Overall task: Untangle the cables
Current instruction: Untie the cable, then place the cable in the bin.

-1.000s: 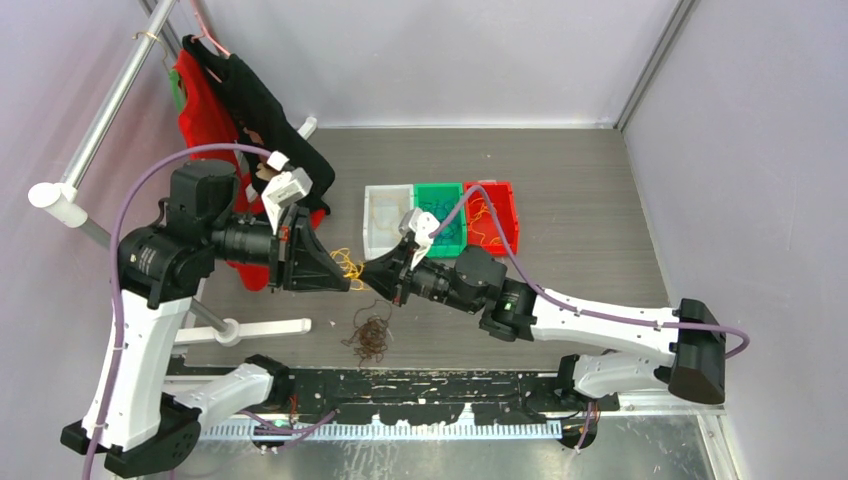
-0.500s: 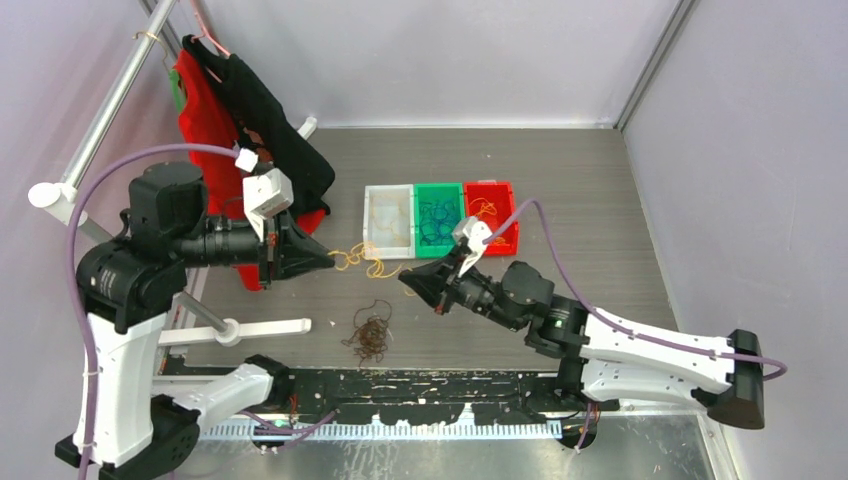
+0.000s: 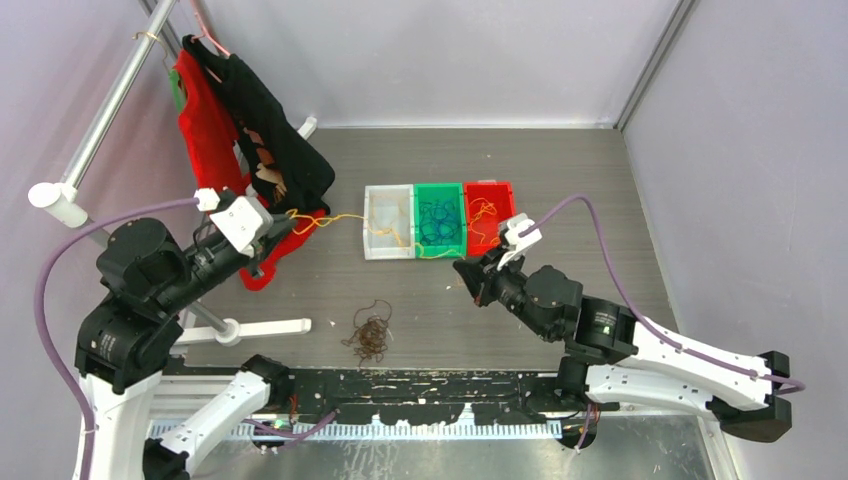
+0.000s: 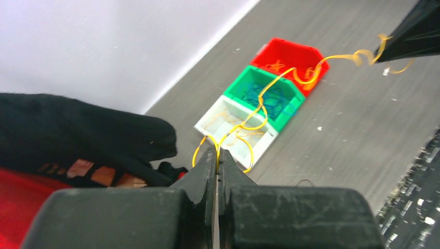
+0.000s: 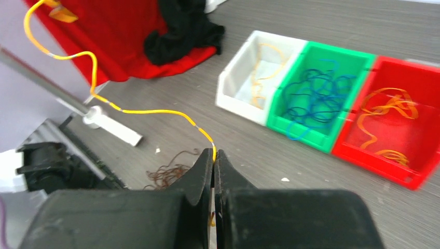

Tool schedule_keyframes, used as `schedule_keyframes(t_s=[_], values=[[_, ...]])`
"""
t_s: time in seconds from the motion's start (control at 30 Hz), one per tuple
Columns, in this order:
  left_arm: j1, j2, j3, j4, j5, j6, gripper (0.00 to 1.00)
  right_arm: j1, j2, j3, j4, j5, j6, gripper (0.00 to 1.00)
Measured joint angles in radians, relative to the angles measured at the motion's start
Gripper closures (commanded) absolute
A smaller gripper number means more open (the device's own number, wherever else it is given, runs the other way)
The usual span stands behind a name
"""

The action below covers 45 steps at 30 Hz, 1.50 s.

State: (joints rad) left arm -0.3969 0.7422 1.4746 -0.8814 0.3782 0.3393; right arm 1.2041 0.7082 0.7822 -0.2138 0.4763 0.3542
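One yellow cable point(image 3: 335, 217) stretches in a wavy line above the table, over the white bin, from my left gripper point(image 3: 283, 222) to my right gripper point(image 3: 462, 268). Both grippers are shut on it, one at each end. In the left wrist view the jaws point(image 4: 217, 153) pinch the cable point(image 4: 270, 85), which runs off to the right gripper's dark tip at the top right. The right wrist view has the jaws point(image 5: 214, 153) pinching the same cable point(image 5: 140, 111). A small dark brown tangle of cables point(image 3: 372, 335) lies on the table near the front edge, also seen from the right wrist point(image 5: 168, 174).
Three bins stand in a row mid-table: a white bin point(image 3: 372, 222) with yellow strands, a green bin point(image 3: 440, 190) with blue strands, a red bin point(image 3: 512, 215) with orange strands. Red and black clothes point(image 3: 250, 120) hang on a rack at the left, its white foot point(image 3: 260, 327) on the table.
The grippers have pulled apart, the left going left and back, the right going right. The yellow cable, bunched between them before, is now drawn out long.
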Motion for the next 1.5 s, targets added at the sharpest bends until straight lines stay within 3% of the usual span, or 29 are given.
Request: schedule_keyframes(t_s=[0.4,0.53,0.6,0.7,0.9,1.17,1.27,1.5], values=[[0.0,-0.078,-0.098,0.156,-0.204,0.032,1.0,0.0,-0.009,0.193,-0.337,0.414,0.071,0.99],[0.0,-0.079,-0.098,0.159,-0.191,0.024,0.89,0.0,-0.018,0.202,-0.413,0.513,0.118,0.99],[0.0,-0.076,-0.094,0.142,-0.151,0.011,0.77,0.0,-0.024,0.207,-0.425,0.542,0.129,0.99],[0.0,-0.058,-0.063,0.069,-0.03,-0.006,0.62,0.0,-0.04,0.207,-0.406,0.546,0.129,0.99],[0.0,0.016,0.009,-0.123,0.235,-0.021,0.57,-0.004,-0.034,0.223,-0.341,0.539,0.123,0.99],[0.0,0.04,0.01,-0.231,0.309,-0.015,0.43,-0.043,0.047,0.249,-0.237,0.531,0.021,0.99],[0.0,0.035,0.01,-0.253,0.314,-0.01,0.36,-0.131,0.084,0.249,-0.19,0.491,-0.014,0.99],[0.0,0.039,0.008,-0.307,0.312,0.007,0.19,-0.467,0.218,0.24,-0.076,0.275,-0.008,0.99]])
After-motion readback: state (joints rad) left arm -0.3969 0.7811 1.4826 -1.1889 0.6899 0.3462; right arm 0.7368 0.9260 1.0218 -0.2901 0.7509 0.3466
